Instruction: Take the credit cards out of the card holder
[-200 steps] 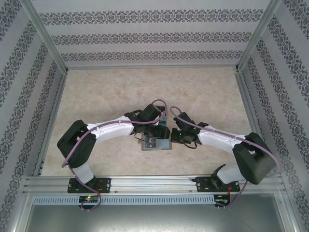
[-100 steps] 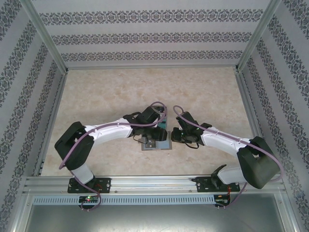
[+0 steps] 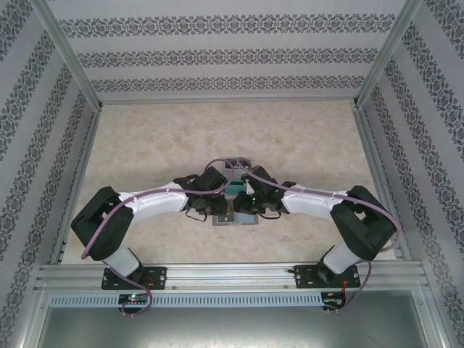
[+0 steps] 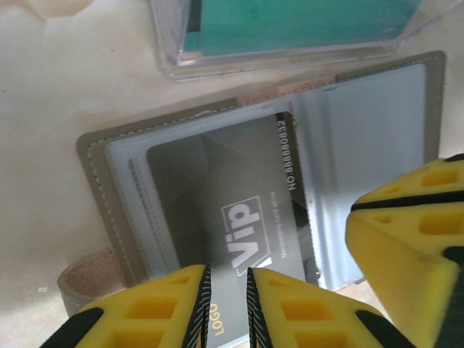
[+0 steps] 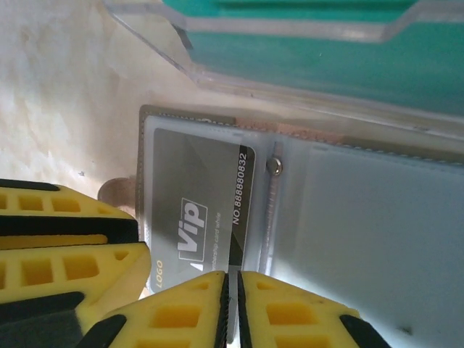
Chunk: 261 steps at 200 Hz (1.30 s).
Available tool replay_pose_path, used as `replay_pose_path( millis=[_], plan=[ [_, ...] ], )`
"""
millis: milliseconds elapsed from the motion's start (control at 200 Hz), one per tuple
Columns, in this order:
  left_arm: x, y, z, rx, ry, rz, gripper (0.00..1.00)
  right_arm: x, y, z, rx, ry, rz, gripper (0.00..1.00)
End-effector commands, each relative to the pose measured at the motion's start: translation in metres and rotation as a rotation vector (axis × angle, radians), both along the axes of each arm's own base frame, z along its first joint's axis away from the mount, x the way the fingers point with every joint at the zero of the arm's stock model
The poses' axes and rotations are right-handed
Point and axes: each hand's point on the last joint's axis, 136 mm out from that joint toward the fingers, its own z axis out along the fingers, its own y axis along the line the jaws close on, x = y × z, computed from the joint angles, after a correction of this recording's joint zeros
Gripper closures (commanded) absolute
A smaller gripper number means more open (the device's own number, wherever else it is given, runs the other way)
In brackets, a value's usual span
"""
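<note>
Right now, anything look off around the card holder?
Nothing spilled or damaged. One oddity: both grippers crowd one card. The left gripper and right gripper both sit at its LOGO end, close together, so they could collide. The card lies square in the holder.

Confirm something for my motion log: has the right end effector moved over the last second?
Yes. The right end effector has shifted left, from beside the card holder, which stayed put, to above it.

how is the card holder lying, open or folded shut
Open, spread flat: the card holder shows both bluish-grey inner panels face up, a grey VIP card on one.
</note>
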Motion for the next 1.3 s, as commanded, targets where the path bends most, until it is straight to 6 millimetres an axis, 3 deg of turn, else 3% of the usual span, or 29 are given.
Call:
replay_pose_path(
  millis=[0,435,774,854,959,1299],
  plan=[
    [-0.003,0.016,-0.008,0.052,0.017,0.039,0.79,0.003,0.014,0.005,0.056,0.014,0.001,0.84],
    [-0.011,0.017,-0.024,0.045,0.064,0.05,0.84,0.001,0.016,-0.012,0.052,0.068,-0.009,0.84],
    [-0.013,0.014,-0.028,0.032,0.079,0.047,0.85,0.0,0.021,-0.014,0.073,0.089,-0.007,0.85],
    [-0.013,0.013,-0.028,0.029,0.082,0.046,0.85,0.0,0.021,-0.014,0.076,0.089,-0.005,0.88],
    [-0.012,0.011,-0.027,0.027,0.082,0.043,0.85,-0.001,0.021,-0.014,0.078,0.092,-0.003,1.0],
    [-0.013,0.017,-0.028,0.055,0.078,0.048,0.87,0.004,-0.021,-0.011,0.054,0.071,-0.084,1.0]
  ],
)
